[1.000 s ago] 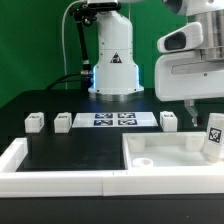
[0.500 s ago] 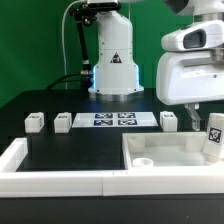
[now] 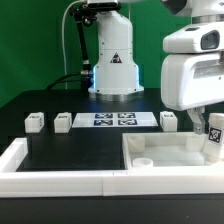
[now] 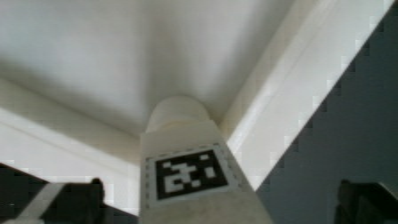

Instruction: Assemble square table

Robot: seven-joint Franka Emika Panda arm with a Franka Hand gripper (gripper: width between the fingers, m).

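Exterior view, spread pincer [image 3: 202, 122] over tagged leg [image 3: 214, 140]; square table [image 3: 165, 162] corner

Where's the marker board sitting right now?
In the exterior view, the marker board lies flat in front of the robot base, between one leg block on the view's left and another leg block on its right.

White leg [image 4: 178, 125], black-and-white tag [image 4: 187, 172]
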